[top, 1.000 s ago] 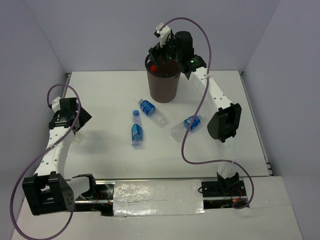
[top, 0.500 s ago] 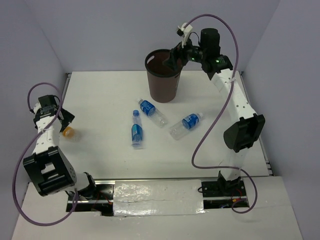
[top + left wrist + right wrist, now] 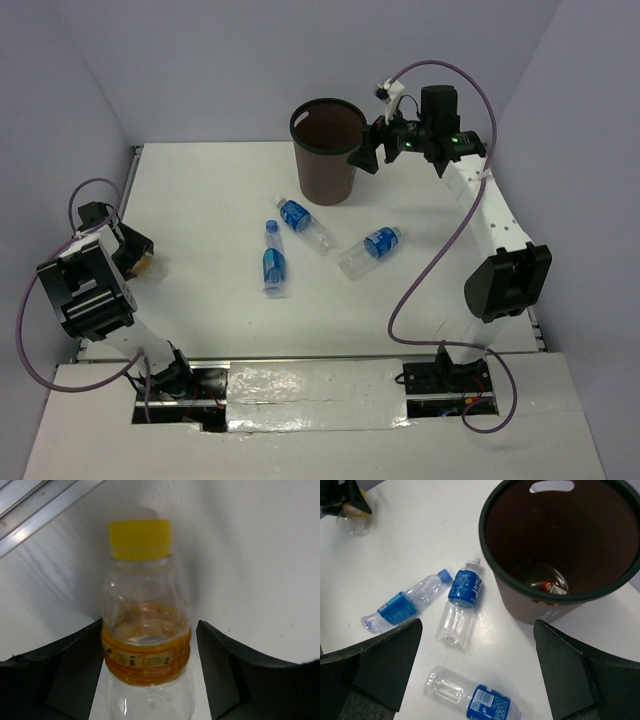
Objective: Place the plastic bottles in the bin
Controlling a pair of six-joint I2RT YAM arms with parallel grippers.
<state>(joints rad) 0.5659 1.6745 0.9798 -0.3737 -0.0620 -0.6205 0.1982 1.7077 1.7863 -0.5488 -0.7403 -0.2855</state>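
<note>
At the far left edge of the white surface [image 3: 200,190], the left end effector [image 3: 150,624] has its fingers spread on either side of a small clear plastic bottle with a yellow cap and an orange label [image 3: 142,580]. The left finger is against the label and the right finger is just off it.

Toward the middle, the three clear plastic water bottles with blue labels lie on their sides outside the bin. The left bottle [image 3: 272,258] points its cap to the far side, and the middle bottle [image 3: 305,225] lies just beside it at an angle. The right bottle [image 3: 370,250] lies apart from them.

Beyond them stands the dark brown round bin [image 3: 325,150], upright, with a red-labelled item [image 3: 547,586] at its bottom.

The right end effector [image 3: 365,157] hovers beside the bin's right rim, open and empty. Its purple cable [image 3: 425,270] loops down to the right of the bottles.
</note>
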